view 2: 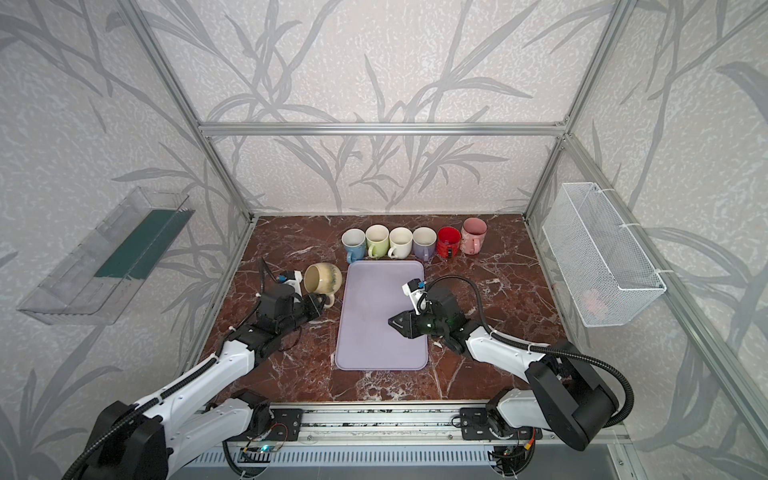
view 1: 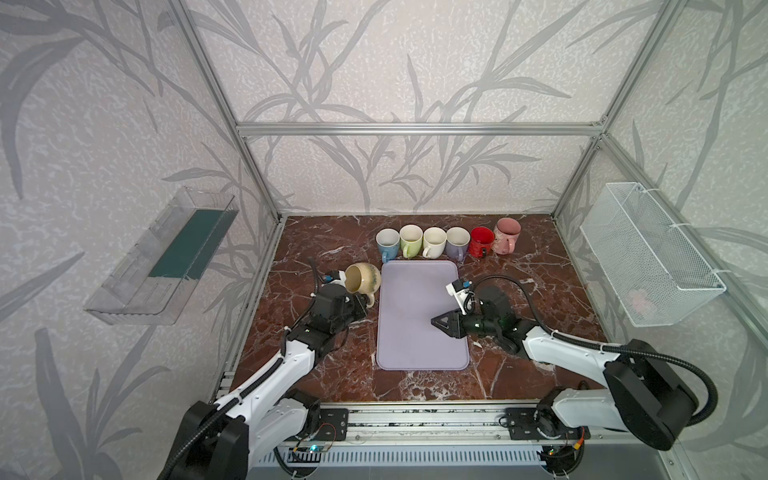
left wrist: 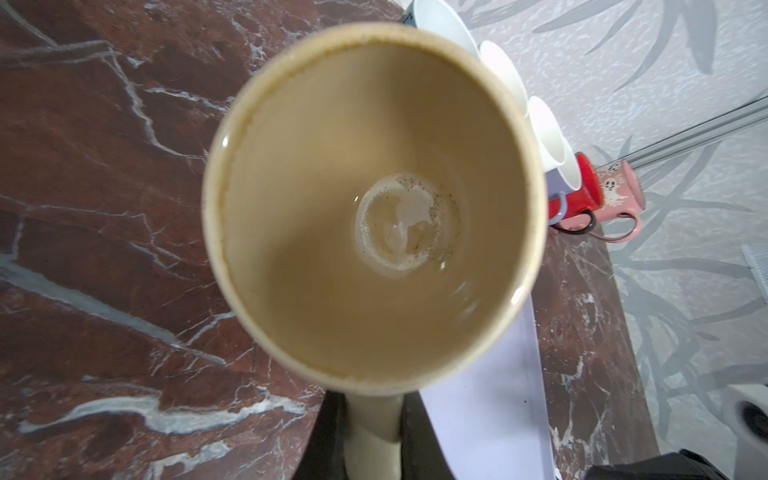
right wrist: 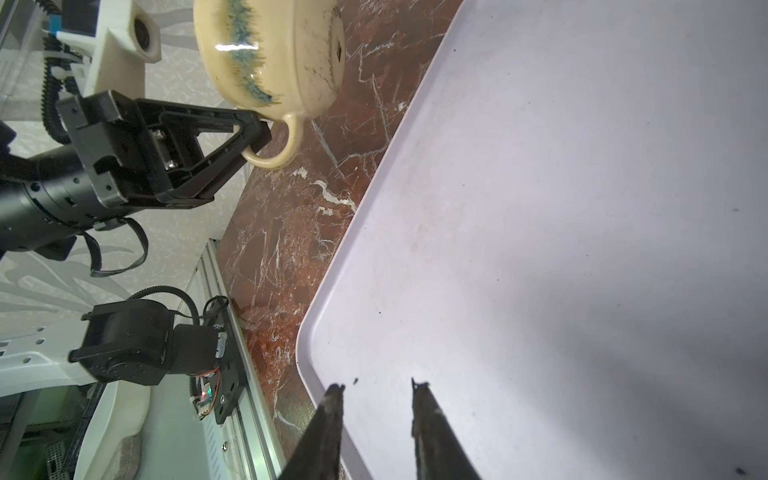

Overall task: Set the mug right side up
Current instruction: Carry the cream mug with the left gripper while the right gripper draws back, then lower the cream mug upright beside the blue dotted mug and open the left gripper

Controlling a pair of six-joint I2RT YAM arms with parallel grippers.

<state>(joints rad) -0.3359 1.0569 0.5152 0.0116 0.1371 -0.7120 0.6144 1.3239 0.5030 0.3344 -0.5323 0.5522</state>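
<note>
The cream ceramic mug [view 1: 365, 277] is clamped by its handle in the left claw [right wrist: 258, 134], tipped sideways just beyond its tips; the right claw [right wrist: 378, 386] is seen narrowly parted, empty.

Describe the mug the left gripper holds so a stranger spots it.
Find the lavender tray on the marble table. Off its far left corner the left gripper holds a mug by the handle. It alone is cream, streaked blue-green and tipped sideways; the six mugs behind stand upright.

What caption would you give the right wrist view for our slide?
The left tool grips a cream mug by its handle, tipped sideways beside the lilac tray; the right tool hovers open above it.
</note>
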